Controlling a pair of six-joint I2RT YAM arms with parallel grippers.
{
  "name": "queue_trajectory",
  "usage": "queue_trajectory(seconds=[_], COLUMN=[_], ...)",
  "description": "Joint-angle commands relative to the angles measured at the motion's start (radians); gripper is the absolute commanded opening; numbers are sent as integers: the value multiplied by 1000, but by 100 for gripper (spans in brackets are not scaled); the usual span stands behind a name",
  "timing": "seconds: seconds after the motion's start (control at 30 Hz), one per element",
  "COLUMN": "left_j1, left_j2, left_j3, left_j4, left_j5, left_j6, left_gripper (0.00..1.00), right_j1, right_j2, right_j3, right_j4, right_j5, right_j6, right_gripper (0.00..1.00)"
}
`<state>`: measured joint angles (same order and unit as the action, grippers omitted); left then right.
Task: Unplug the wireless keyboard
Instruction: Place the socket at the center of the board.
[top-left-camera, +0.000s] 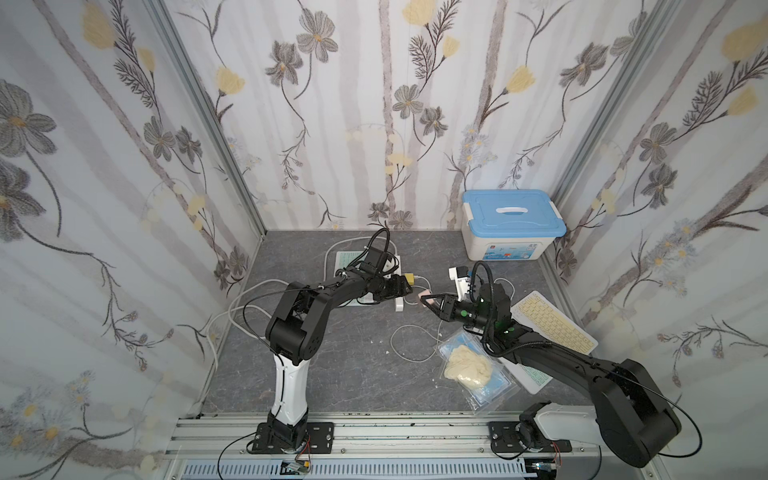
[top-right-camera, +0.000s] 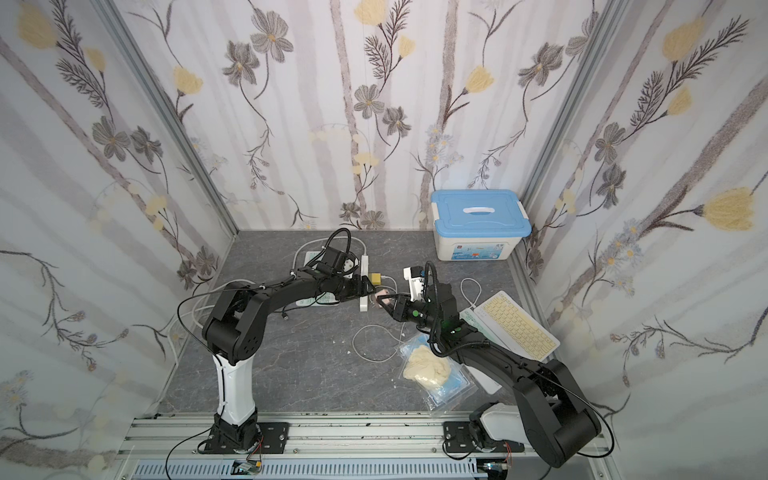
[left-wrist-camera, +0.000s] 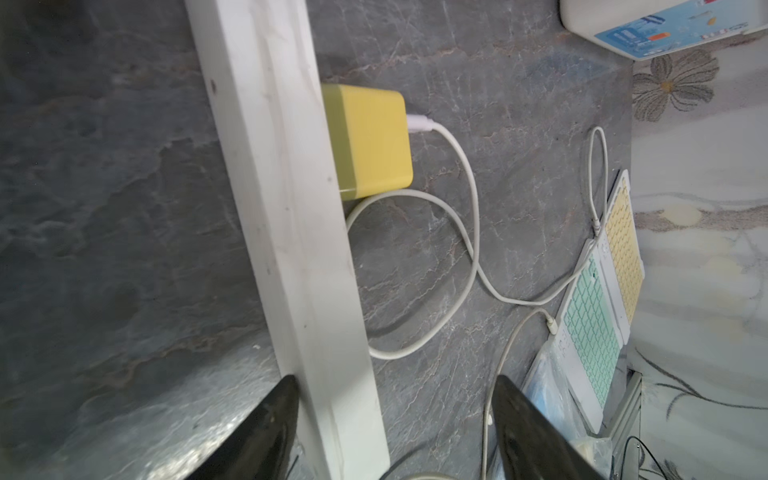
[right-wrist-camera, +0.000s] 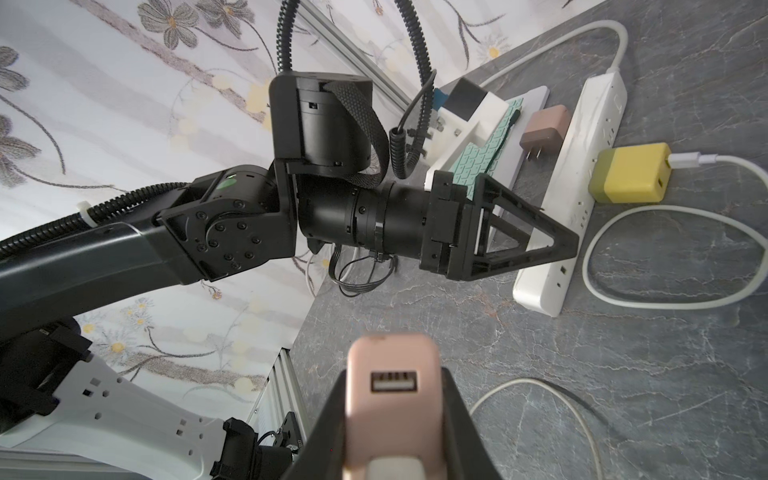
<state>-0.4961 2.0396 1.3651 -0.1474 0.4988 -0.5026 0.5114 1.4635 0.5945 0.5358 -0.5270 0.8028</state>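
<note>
A yellow-keyed wireless keyboard (top-left-camera: 552, 322) (left-wrist-camera: 623, 245) lies at the right, next to a green-keyed one (left-wrist-camera: 590, 328). A white cable (left-wrist-camera: 469, 232) runs from the yellow charger (top-left-camera: 409, 276) (left-wrist-camera: 370, 141), which is plugged into the white power strip (top-left-camera: 399, 305) (left-wrist-camera: 282, 208), toward these keyboards. My left gripper (top-left-camera: 405, 286) (left-wrist-camera: 395, 378) is open and straddles the strip's end, with one finger against the strip's side. My right gripper (top-left-camera: 428, 299) (right-wrist-camera: 393, 374) hovers close by, shut on a pink USB charger (right-wrist-camera: 390, 415) whose port is empty.
A second green keyboard (right-wrist-camera: 482, 162) lies under my left arm, with a brown charger (right-wrist-camera: 544, 129) loose beside the strip. A loose white cable (top-left-camera: 411, 345) loops mid-table. A bag of masks and gloves (top-left-camera: 469, 365) sits front right, and a blue-lidded box (top-left-camera: 513, 224) back right.
</note>
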Motion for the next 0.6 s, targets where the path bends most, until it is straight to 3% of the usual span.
queue_trajectory(seconds=[0.0, 0.23, 0.4, 0.57], left_j1=[-2, 3, 51, 121], left_j2=[19, -124, -310, -460], left_j3=[4, -24, -150, -249], left_j4=[98, 21, -61, -107], left_j5=[28, -93, -219, -246], left_j6=[-36, 29, 77, 85], left_gripper=[75, 87, 88, 89], right_j1=[11, 72, 93, 199], right_j2=[27, 118, 179, 305], right_j3=[19, 33, 57, 187], right_j4=[37, 46, 29, -35], right_j5=[-22, -54, -66, -106], right_j6=[-12, -3, 6, -37], right_gripper=[0, 0, 0, 0])
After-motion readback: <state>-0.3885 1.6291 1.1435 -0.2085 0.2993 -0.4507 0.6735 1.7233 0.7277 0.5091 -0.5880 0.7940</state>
